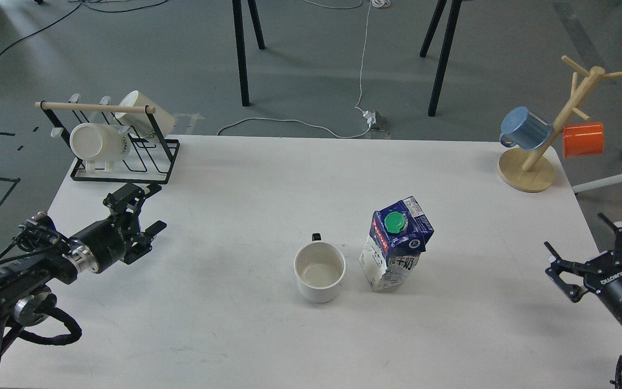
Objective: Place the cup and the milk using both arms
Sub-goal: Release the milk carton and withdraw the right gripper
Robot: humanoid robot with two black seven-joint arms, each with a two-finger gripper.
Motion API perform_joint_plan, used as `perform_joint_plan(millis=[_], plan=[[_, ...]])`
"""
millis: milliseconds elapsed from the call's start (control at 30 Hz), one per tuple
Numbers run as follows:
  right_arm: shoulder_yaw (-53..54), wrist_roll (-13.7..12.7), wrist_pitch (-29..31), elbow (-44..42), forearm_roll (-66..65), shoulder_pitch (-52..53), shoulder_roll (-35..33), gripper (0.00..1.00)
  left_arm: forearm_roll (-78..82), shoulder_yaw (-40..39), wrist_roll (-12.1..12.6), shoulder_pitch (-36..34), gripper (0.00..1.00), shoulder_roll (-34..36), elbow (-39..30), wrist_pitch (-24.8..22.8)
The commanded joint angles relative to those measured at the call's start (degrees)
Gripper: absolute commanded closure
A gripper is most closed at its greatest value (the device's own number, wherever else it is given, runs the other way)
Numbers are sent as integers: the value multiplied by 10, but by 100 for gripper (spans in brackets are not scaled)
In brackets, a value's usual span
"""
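Note:
A white cup stands upright and empty near the middle of the white table, its handle at the far side. Right next to it stands a blue and white milk carton with a green cap. My right gripper is open and empty at the table's right edge, well away from the carton. My left gripper is open and empty at the left of the table, far from the cup.
A black wire rack with two white mugs stands at the back left corner. A wooden mug tree with a blue mug and an orange mug stands at the back right corner. Cables and stand legs lie on the floor beyond.

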Motion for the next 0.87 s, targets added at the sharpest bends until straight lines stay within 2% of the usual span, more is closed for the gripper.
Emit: perform_joint_plan(millis=[0, 133, 200, 300, 833], plan=[[-42, -3, 0, -37, -17, 129, -3, 4, -1, 0, 0, -6, 1, 1, -1, 0], [-153, -3, 0, -69, -66, 275, 44, 4, -1, 0, 0, -13, 1, 2, -1, 0], [-187, -2, 0, -94, -67, 306, 79, 4, -1, 0, 0, -14, 1, 2, -1, 0], [-190, -2, 0, -123, -68, 316, 109, 3, 0, 1, 0, -18, 1, 2, -1, 0], [-199, 0, 0, -180, -97, 324, 169, 3, 0, 2, 0, -31, 1, -1, -1, 0]])
